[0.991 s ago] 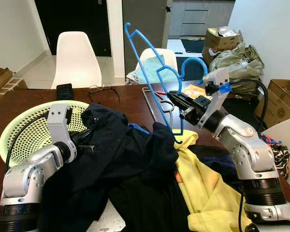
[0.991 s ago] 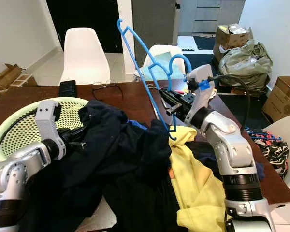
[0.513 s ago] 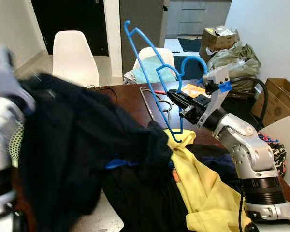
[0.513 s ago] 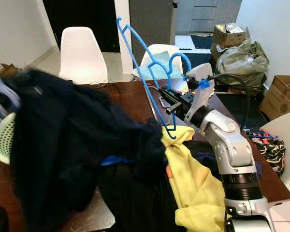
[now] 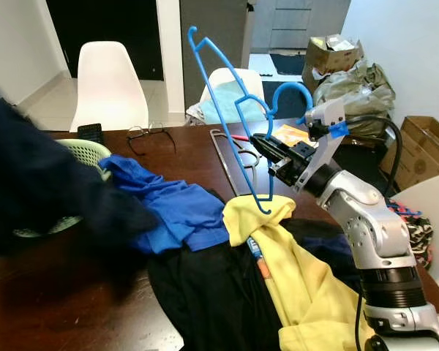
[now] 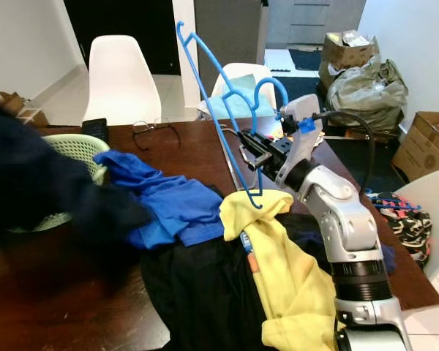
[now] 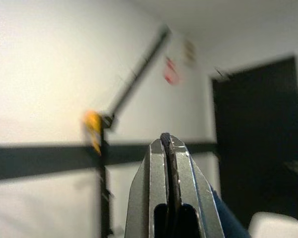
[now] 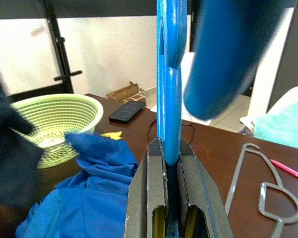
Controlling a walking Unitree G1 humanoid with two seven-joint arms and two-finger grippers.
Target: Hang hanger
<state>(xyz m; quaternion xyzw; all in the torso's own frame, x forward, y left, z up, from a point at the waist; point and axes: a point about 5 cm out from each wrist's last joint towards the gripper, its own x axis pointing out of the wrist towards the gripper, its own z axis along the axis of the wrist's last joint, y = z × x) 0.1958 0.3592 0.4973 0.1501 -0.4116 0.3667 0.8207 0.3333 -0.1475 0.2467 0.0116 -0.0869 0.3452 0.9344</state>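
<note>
Your right end effector [image 5: 269,150] sits right of centre in the head view, fingers pinched tight on the blue hanger [image 5: 230,110]; the wrist view shows the blue bar squeezed between both pads. The hanger stands tilted above the tabletop [image 5: 190,157], one shoulder end up near the top centre of the frame and its lower corner just over the yellow garment [image 5: 289,259].

Your left end effector [image 7: 170,163] is pressed together, pointing at a pale wall with a dark door on the right of its view. At the left edge of the head view a big dark garment [image 5: 36,190] is blurred and lifted, covering part of the green basket [image 5: 88,150]; whether those fingers hold it, you can't confirm from here.

Below centre lie the blue shirt [image 5: 172,208] and black clothing [image 5: 212,292], and a grey metal hanger [image 5: 238,157] rests flat on the wood behind the blue one.

To do this well, I'd judge: keep the pinch firm so the blue hanger doesn't swivel. Bring the dark garment's neck opening toward the lower corner, feed one shoulder in at a time, and keep that corner clear of the yellow cloth so it doesn't snag.
</note>
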